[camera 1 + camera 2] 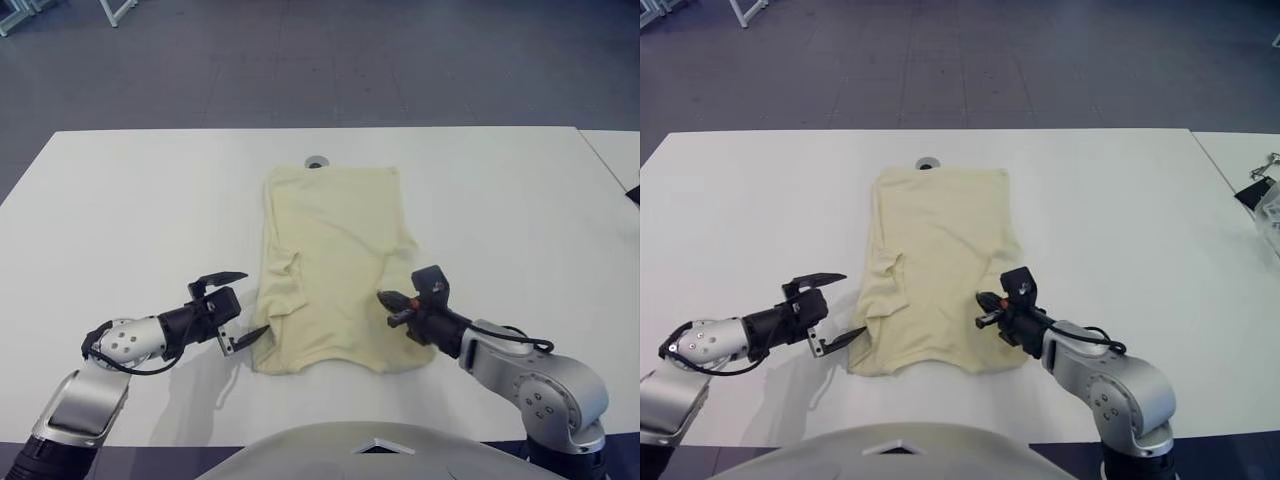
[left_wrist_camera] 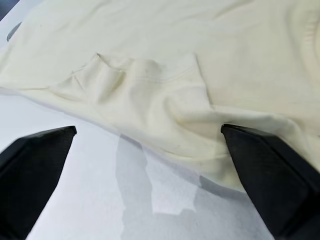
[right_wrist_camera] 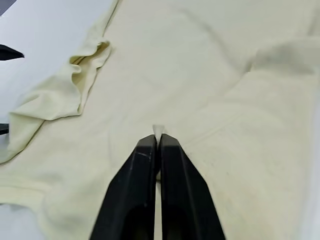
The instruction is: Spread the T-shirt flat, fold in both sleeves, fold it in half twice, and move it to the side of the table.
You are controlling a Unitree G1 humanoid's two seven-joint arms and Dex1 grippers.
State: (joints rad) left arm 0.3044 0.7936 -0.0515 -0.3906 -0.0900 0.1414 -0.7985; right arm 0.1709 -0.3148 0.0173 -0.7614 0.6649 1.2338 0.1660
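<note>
One white worktop [image 1: 120, 220] carries all items. A cream T-shirt [image 1: 335, 260] lies at its centre as a long, narrow shape running away from the robot, both sleeves turned in over the body. The far edge is straight. The near edge is uneven, and the cloth is rumpled along the robot's left side, where a folded sleeve [image 2: 125, 75] stands slightly proud.

Left gripper [image 1: 256, 301] sits low at the shirt's near left corner. Its jaws are spread wide, one above the other. The lower tip is at the cloth's edge, and the jaws hold nothing.

Right gripper [image 3: 158, 136] rests on the shirt's near right portion, pointing inward. Its jaws are pressed together, with a small tuft of the fabric pinched at the tips.

A round grey grommet [image 1: 317, 161] is set in the worktop just beyond the shirt's far edge. Whether the two touch cannot be determined.
</note>
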